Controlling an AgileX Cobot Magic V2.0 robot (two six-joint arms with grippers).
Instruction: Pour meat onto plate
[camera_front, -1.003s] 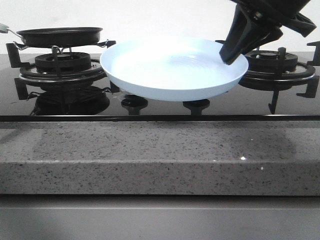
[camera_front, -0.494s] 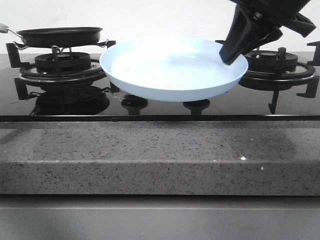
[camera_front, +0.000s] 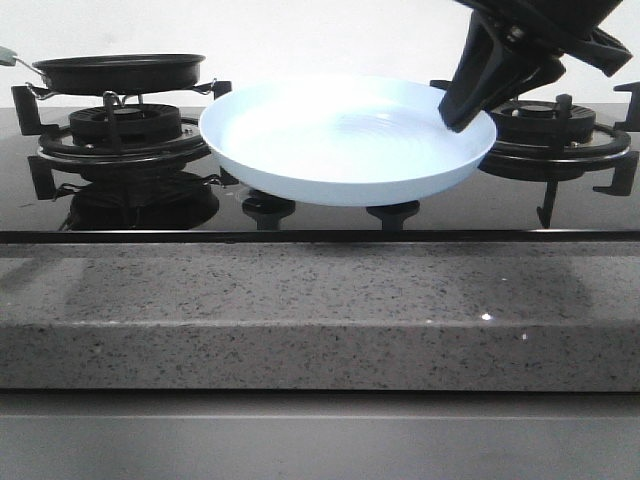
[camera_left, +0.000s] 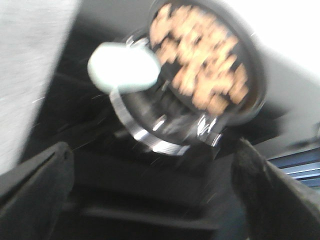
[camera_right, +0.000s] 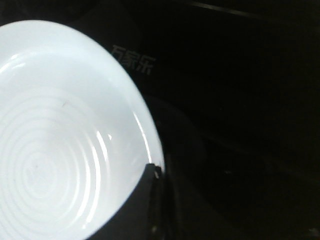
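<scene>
Barely anything has shifted over the last second: the pan (camera_front: 118, 72) sits on the left burner (camera_front: 120, 135), the meat (camera_left: 200, 60) heaped inside it, nothing poured yet; my left gripper (camera_left: 150, 200) hovers near the pan's pale handle (camera_left: 124, 67), jaws spread wide and empty, though that view is blurred; the plate (camera_front: 345, 140) has stayed still and hangs above the hob (camera_front: 320, 215) between the burners, empty, my right gripper (camera_front: 462, 105) clamped on its right rim; so I judge the plate is merely being held ready, and the pan must come to it. Room looks open over the plate's left edge, near the pan; the right burner (camera_front: 560, 140) crowds my right arm.
</scene>
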